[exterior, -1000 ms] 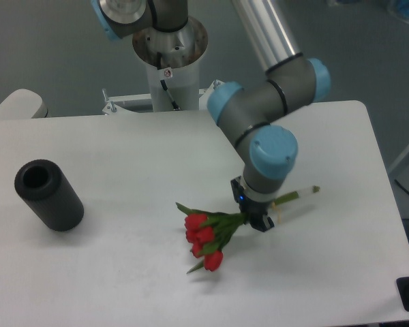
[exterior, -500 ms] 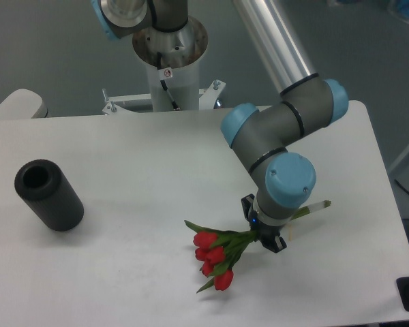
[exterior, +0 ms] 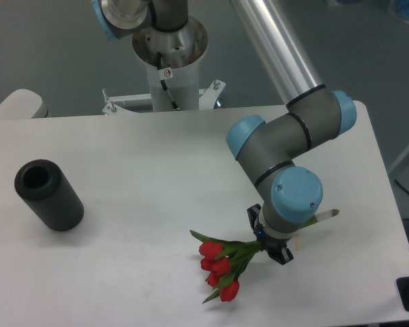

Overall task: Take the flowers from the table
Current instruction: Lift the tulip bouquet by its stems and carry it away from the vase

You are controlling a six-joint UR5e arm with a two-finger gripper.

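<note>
One bunch of red tulips is shown pinched at the stems by the gripper, above the near right part of the white table. The grasp is judged complete; whether the bunch is fully lifted cannot be told.

Grey arm with light-blue joint caps, silver tube, small black jaws.

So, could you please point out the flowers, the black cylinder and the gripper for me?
flowers (exterior: 219, 267): fixed camera view, on the red tulip heads.
black cylinder (exterior: 54, 201): fixed camera view, on its side wall.
gripper (exterior: 273, 248): fixed camera view, between its fingertips, closed around the stems.
</note>
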